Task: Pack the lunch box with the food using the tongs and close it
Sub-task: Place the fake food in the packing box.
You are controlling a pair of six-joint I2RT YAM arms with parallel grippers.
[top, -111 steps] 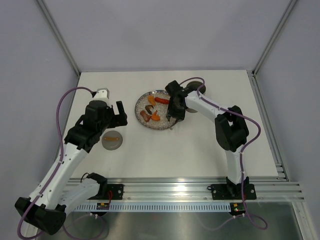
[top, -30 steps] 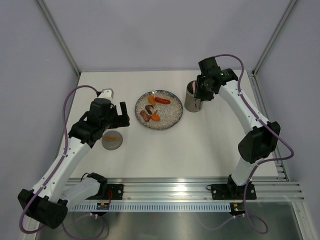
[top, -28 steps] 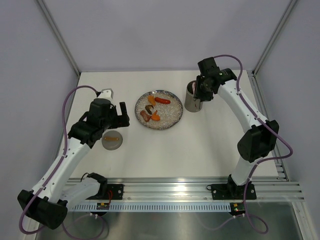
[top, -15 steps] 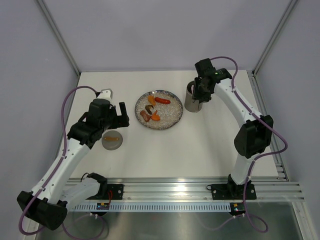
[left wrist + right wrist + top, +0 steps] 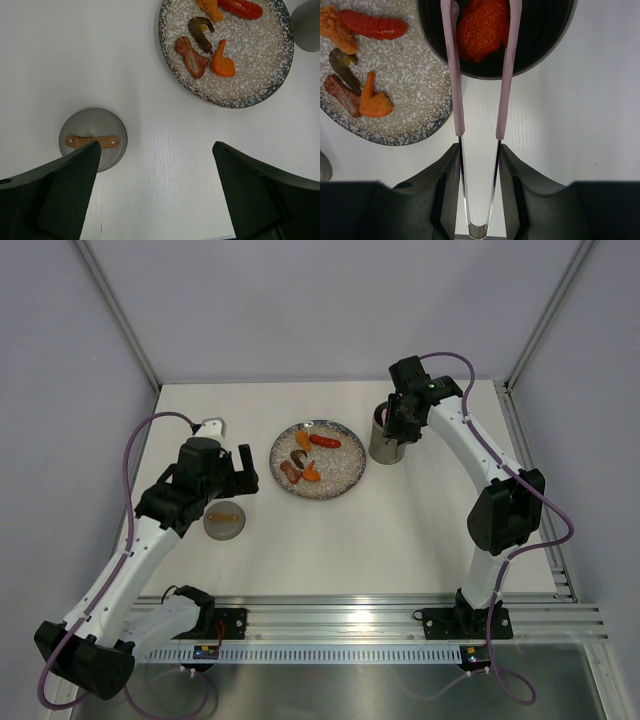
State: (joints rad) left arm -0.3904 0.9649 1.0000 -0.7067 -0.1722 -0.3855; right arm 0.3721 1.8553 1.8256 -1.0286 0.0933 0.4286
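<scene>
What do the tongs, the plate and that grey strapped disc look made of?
The tongs: shiny metal spring at the base, tips sleeved in matte pink, likely silicone. The plate: speckled glazed look with a dark rim, probably ceramic or melamine. The grey disc: smooth matte grey, metal or plastic; its tan strap looks like leather, held by two rivets.

Worktop point(image 5: 350, 540): white, flat. Three items lie directly on it.
1. Speckled round plate point(image 5: 342, 472), centre, towards the far side.
2. Lunch box point(image 5: 385, 447), grey cylinder, just right of the plate; apparently upright, its far side hidden.
3. Flat grey disc point(image 5: 225, 529) with orange strap, near left, well apart from the plate.
</scene>
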